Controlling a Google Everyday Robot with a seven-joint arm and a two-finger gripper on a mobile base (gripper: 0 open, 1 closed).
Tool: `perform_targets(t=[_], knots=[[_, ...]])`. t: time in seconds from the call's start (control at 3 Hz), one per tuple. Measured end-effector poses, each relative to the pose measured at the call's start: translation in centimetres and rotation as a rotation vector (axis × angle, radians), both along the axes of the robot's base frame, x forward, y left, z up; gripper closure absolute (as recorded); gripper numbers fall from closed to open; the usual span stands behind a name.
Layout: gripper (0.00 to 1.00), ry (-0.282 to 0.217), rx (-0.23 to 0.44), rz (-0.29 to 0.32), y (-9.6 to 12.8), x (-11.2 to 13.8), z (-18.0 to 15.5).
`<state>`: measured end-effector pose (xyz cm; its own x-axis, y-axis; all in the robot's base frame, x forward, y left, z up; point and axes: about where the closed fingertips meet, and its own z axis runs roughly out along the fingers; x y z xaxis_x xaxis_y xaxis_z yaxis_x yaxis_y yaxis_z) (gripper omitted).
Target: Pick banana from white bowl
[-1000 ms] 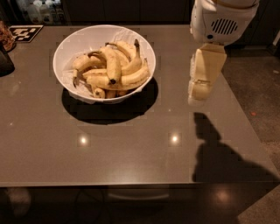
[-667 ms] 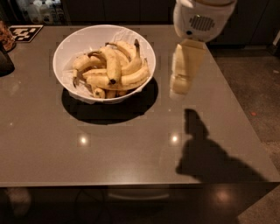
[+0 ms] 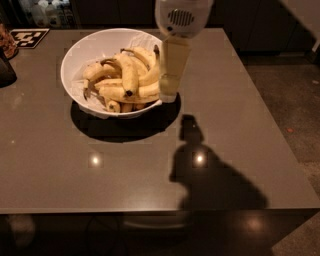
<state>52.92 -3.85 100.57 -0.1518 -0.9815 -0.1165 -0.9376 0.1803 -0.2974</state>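
Observation:
The white bowl (image 3: 98,43) stands on the grey table at the back left and holds a heap of yellow bananas. The banana (image 3: 129,73), plump and curved with a black tip pointing toward me, lies on top of the heap near its middle. My gripper (image 3: 169,93) hangs down from the white wrist at the top of the view. It is over the bowl's right rim, just right of the heap, and hides part of that rim and the bananas behind it. It holds nothing that I can see.
A black-and-white marker card (image 3: 30,37) lies at the table's back left corner. A dark object (image 3: 6,70) sits at the left edge. Bottles (image 3: 48,13) stand behind the table. The table's right edge drops to speckled floor (image 3: 290,100).
The gripper has moved left from the table's right side to the bowl's right rim. The bowl and the bananas have not moved.

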Motion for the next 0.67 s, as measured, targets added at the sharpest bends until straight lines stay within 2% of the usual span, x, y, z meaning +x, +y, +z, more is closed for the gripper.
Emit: perform_targets(t=[0.33, 0.67], knots=[[0.00, -0.027, 0.016, 0.002, 0.3, 0.4, 0.4], [0.00, -0.030, 0.037, -0.007, 2.5, 2.1, 0.7]])
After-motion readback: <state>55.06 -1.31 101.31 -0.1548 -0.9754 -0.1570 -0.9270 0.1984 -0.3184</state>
